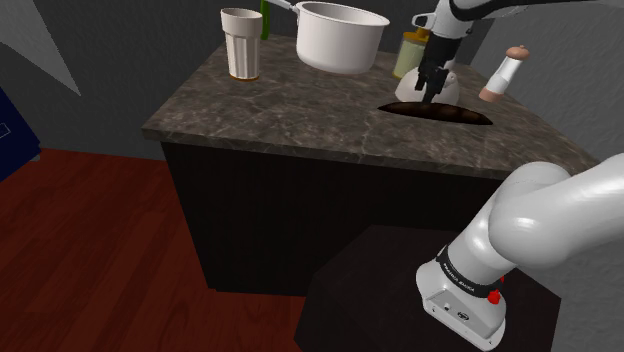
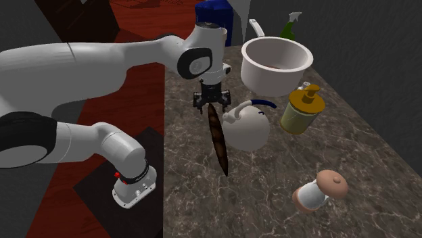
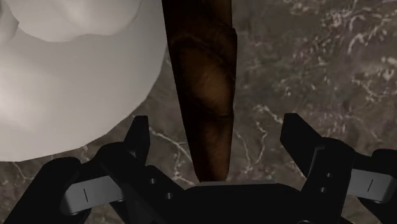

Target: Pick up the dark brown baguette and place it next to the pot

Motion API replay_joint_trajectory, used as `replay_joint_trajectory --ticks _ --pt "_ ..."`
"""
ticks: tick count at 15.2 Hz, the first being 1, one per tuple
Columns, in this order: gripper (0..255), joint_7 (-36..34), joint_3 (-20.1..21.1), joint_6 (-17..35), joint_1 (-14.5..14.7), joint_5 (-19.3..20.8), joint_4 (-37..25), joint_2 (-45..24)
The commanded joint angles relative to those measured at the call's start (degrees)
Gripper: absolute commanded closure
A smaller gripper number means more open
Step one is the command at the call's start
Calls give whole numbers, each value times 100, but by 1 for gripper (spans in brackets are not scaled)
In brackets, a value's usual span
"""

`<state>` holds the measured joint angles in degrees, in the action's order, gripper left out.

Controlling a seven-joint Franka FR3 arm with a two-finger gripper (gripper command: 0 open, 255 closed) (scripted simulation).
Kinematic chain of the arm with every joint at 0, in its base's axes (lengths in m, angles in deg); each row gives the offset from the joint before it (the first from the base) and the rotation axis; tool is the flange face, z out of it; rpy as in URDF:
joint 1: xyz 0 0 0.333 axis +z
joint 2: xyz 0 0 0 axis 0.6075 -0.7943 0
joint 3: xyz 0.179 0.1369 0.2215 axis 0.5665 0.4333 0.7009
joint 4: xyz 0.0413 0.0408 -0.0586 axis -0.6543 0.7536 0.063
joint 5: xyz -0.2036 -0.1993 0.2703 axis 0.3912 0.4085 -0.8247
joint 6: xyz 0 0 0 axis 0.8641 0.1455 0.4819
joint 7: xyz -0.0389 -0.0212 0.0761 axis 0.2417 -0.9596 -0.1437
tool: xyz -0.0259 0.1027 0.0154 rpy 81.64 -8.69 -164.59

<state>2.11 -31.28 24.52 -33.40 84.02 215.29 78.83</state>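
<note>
Shoulder view: the dark brown baguette (image 1: pixel 440 112) lies on the tabletop (image 1: pixel 300 110), apart from the pot (image 1: pixel 340 38). Second exterior view: jaws hang over its pot-side end. Wrist view: jaws spread, straddling it untouched. Grasp, lift and placing, all 3, remain.

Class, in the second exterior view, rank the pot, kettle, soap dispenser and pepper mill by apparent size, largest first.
pot
kettle
soap dispenser and pepper mill: look alike, and the mill sits nearer the camera, so unranked
</note>
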Motion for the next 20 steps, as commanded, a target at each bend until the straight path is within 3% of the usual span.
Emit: replay_joint_trajectory --ticks 1,6,14,15,20 --pt "0 84 -70 144 11 40 65 -74" --pt "0 70 -195 587 -20 123 424 -153" --pt "0 79 -178 591 -40 112 425 -158" --pt "255 91 -186 587 -43 115 415 -160" --pt "255 92 -184 579 -53 125 434 -133"
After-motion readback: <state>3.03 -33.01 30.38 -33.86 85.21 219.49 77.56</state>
